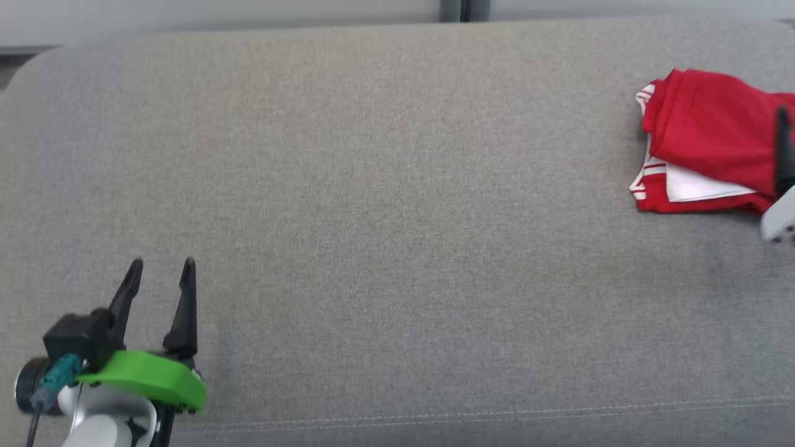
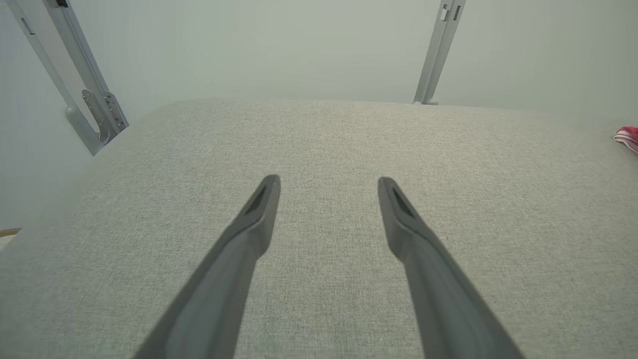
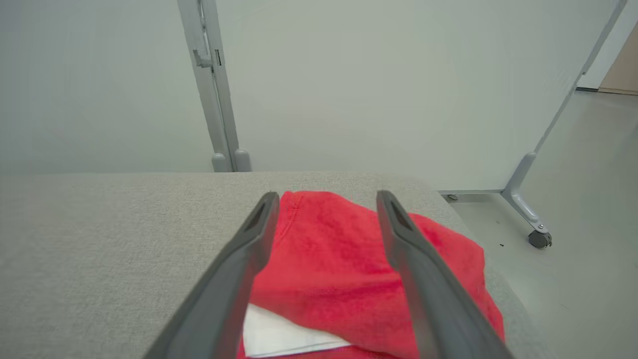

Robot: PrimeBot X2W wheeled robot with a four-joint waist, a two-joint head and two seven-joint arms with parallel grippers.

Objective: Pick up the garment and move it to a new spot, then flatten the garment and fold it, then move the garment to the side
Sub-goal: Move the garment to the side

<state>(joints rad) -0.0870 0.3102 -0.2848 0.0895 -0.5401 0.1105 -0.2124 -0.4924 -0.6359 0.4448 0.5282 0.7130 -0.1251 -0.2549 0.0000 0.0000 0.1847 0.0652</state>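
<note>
The garment [image 1: 708, 136] is a red piece with white stripes and a white panel. It lies as a compact, layered bundle at the far right end of the grey fabric-covered table [image 1: 397, 186], close to that table's right edge.

The right tool [image 3: 327, 194] hangs over the garment with its two dark fingers spread wide and nothing between them; the tips are clear of the cloth. The left tool [image 1: 161, 264] is at the near left of the table, well apart from the garment, also fully spread and empty.

The cloth looks soft, light and limp, with a slightly fuzzy knit face, so it probably grips well and will not break. It has no stiffness, though: lifted by a single layer, the bundle would likely sag and fall open. The safer hold seems to be across the thick folded edge nearest the right tool, pinching all the layers together. The fabric cover of the table may drag at the cloth.
</note>
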